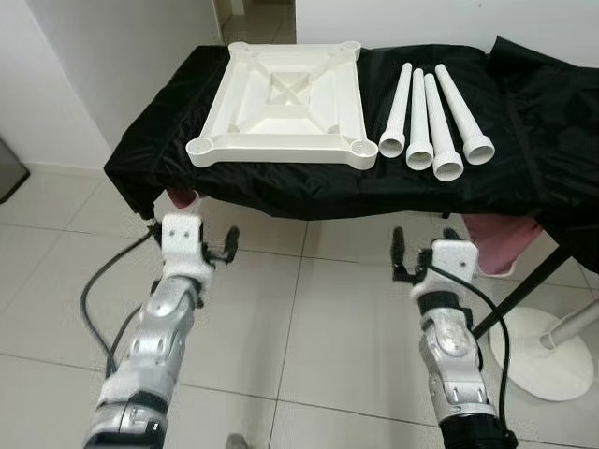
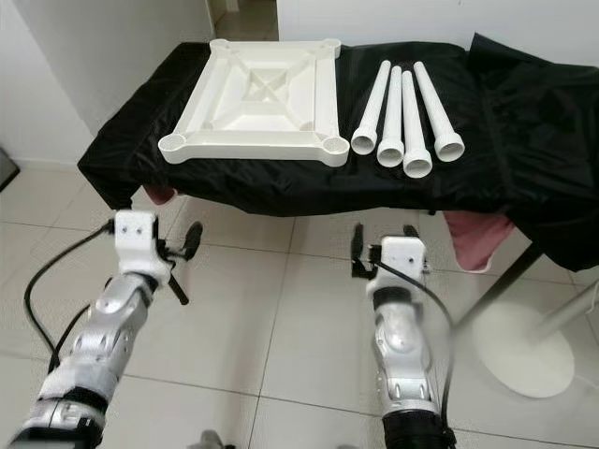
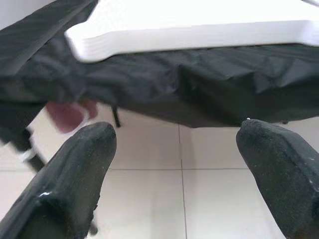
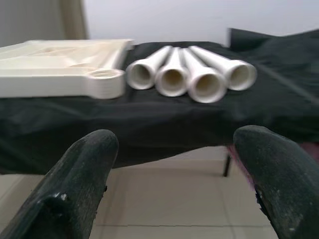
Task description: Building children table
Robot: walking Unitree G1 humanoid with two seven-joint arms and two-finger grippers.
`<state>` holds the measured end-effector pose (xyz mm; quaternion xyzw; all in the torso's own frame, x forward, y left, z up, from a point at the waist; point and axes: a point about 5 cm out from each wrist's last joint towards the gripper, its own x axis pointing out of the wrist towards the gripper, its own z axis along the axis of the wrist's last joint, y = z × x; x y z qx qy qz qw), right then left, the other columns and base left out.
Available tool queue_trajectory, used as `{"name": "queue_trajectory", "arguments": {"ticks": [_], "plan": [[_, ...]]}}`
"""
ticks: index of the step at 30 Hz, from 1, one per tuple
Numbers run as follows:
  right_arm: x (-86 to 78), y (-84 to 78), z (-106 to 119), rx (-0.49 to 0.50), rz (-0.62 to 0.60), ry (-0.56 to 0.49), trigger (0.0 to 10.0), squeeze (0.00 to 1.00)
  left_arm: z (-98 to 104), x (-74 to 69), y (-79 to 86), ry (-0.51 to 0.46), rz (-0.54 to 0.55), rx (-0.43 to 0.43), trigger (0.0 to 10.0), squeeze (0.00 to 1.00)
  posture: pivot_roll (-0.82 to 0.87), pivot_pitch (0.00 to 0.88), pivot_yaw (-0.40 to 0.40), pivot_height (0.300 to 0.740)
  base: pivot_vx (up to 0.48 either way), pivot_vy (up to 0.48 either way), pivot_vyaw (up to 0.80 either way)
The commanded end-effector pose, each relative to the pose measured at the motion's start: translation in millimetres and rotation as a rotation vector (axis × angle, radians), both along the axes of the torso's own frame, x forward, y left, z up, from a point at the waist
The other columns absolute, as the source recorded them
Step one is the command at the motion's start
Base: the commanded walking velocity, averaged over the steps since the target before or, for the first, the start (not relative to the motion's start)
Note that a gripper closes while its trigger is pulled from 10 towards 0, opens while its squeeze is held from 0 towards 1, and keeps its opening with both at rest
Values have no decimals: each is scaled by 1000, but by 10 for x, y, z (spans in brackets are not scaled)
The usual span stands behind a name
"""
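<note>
Even, bright indoor light; soft shadow under the desk [image 1: 281, 192]. Head views sharp. Wrist views soft, left one blurred, tabletop [image 3: 199, 25] overexposed.

There were no words, numbers or signs to read anywhere. The white table top [image 1: 281, 103] was plain, and so were the four white legs [image 1: 435, 122] beside it. The black cloth [image 1: 524, 122] had no label, and the robot's arms had no writing that could be read.

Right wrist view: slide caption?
Open right hand faces four legs beside upturned tabletop on black cloth.
</note>
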<state>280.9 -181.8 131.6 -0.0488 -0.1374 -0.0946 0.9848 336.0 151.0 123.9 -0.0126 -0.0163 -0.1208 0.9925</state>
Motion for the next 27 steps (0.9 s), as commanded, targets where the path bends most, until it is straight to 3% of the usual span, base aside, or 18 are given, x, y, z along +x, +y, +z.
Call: {"name": "queue_trajectory", "arguments": {"ticks": [1, 13, 27], "plan": [[-13, 46, 17, 6, 6, -1, 10000, 0, -49, -15, -71, 21, -154, 13, 10000, 0, -109, 62, 120, 740, 0, 0, 0], [121, 144, 75, -22, 105, 5, 10000, 0, -9, -15, -35, -21, -110, 28, 10000, 0, -68, 67, 68, 740, 0, 0, 0], [124, 169, 73, -35, 150, 27, 10000, 0, -79, -46, 20, 11, -41, -12, 10000, 0, -30, 79, 4, 740, 0, 0, 0]]}}
